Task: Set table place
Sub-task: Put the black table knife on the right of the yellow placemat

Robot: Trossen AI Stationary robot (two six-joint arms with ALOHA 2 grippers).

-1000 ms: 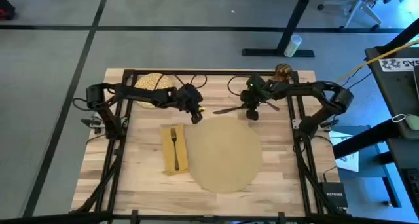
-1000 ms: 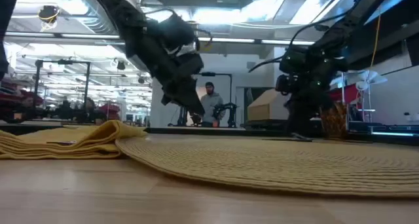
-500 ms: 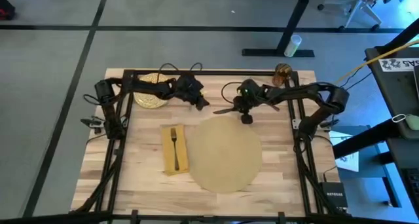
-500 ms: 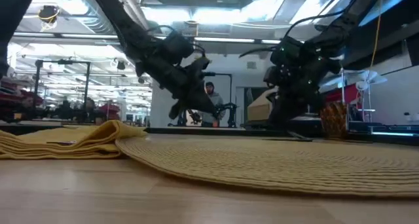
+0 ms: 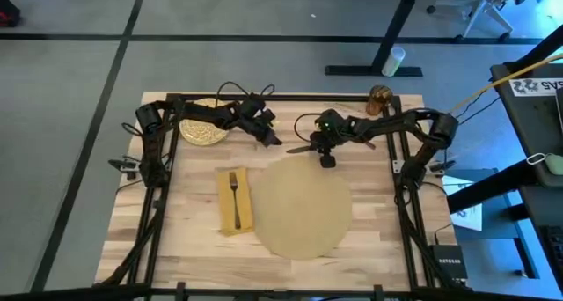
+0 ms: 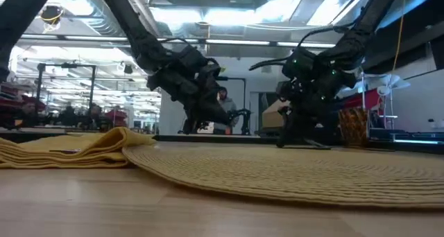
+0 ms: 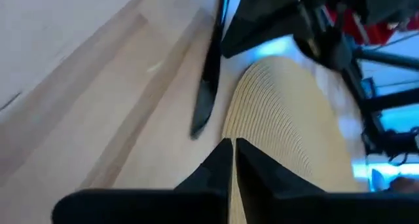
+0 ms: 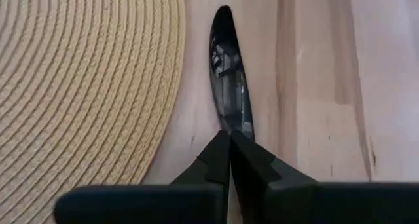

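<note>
**Both tools low at the far side of the surface**

The round tan placemat [image 5: 302,207] lies in the middle of the wooden surface [image 5: 189,239]. Beside it on the left is the mustard napkin [image 5: 232,200] with the fork [image 5: 234,194] on top. The speckled plate [image 5: 202,128] is at the far left corner and the amber glass [image 5: 380,96] at the far right corner. A dark piece of cutlery [image 8: 228,86], knife or spoon I cannot tell, lies just beside the far edge of the placemat. The right tool [image 5: 326,159] is directly over it with fingers pressed together, not holding it. The left tool [image 5: 271,140] is near the plate, fingers also closed on nothing.
</note>
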